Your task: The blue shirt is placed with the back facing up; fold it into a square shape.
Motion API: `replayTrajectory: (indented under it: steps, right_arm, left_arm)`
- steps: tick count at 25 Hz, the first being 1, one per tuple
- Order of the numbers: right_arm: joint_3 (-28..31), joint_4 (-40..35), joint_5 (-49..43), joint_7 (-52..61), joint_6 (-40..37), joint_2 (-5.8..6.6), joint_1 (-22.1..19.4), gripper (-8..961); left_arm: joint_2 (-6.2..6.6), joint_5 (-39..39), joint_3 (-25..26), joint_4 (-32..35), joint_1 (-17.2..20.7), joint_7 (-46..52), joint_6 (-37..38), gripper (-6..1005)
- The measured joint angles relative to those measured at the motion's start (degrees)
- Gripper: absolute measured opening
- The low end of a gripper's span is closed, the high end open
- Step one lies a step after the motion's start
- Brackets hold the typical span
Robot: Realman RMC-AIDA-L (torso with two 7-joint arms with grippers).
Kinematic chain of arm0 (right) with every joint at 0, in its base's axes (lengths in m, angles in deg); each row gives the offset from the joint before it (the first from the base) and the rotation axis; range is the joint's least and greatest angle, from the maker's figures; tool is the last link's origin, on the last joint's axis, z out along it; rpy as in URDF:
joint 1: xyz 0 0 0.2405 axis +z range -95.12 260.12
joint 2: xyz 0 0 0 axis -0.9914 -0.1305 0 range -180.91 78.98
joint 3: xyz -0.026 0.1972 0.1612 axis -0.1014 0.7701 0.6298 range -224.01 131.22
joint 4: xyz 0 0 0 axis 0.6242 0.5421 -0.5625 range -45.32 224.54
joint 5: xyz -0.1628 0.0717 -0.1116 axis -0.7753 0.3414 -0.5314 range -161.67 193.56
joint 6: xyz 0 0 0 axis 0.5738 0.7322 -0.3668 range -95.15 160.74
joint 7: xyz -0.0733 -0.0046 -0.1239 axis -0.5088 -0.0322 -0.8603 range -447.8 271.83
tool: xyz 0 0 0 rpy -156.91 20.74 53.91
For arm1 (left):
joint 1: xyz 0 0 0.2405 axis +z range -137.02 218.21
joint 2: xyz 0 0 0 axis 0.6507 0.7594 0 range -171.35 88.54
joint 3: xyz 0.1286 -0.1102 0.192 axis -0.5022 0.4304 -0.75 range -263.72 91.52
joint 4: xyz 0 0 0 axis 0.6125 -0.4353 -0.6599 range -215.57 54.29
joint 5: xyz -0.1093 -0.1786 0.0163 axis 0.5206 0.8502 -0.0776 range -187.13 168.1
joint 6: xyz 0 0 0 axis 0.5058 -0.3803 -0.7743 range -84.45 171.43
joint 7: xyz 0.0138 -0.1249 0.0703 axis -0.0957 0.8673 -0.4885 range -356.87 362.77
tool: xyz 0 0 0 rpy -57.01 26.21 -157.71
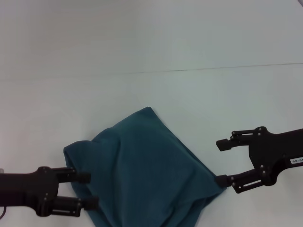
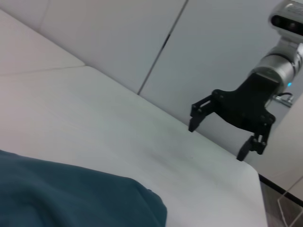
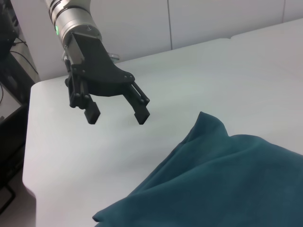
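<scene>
Blue shirt [image 1: 147, 175]: bunched in a folded heap at near edge of white counter [image 1: 151, 42]. Left tool [image 1: 87, 190] released beside its left edge; right tool [image 1: 222, 161] released at its right corner.

Bright, even overhead light w/ cool tint; desk [image 1: 142, 42] nearly washed out, shadows faint, head view slightly soft overall.

Blue shirt [image 1: 147, 175]: soft matt cloth; table [image 1: 142, 42]: smooth matt white; end effectors w/ matt black plastic.
</scene>
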Motion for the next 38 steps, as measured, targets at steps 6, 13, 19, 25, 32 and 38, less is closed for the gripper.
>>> replayTrajectory:
  steps: [6, 13, 19, 25, 32, 38]
  right_arm:
    - [0.90, -0.52, 0.06, 1.25, 0.10, 0.07, -0.09, 919]
    - [2.02, -0.72, -0.10, 2.25, 0.46, 0.09, 0.05, 920]
    - [1.98, -0.73, -0.28, 2.60, 1.65, 0.18, 0.59, 920]
    - [1.57, -0.49, -0.35, 2.62, 1.98, 0.20, 0.86, 920]
    - [1.32, 0.11, -0.36, 2.19, 2.23, 0.17, 0.95, 920]
    - [1.02, 0.36, -0.43, 2.05, 2.27, 0.11, 0.94, 920]
  left_arm:
    - [0.31, -0.04, 0.00, 1.57, -0.91, 1.84, -3.20, 787]
    - [0.81, -6.28, -1.62, 4.57, -5.20, 9.32, -11.62, 783]
    - [2.10, -15.77, -4.78, 5.54, -10.57, 18.35, -19.43, 780]
    - [2.16, -22.57, -7.99, 5.95, -13.43, 23.91, -23.58, 776]
    - [2.22, -25.18, -9.29, 1.34, -16.12, 25.67, -26.60, 772]
    - [1.75, -25.32, -13.42, 0.56, -16.59, 26.56, -27.77, 769]
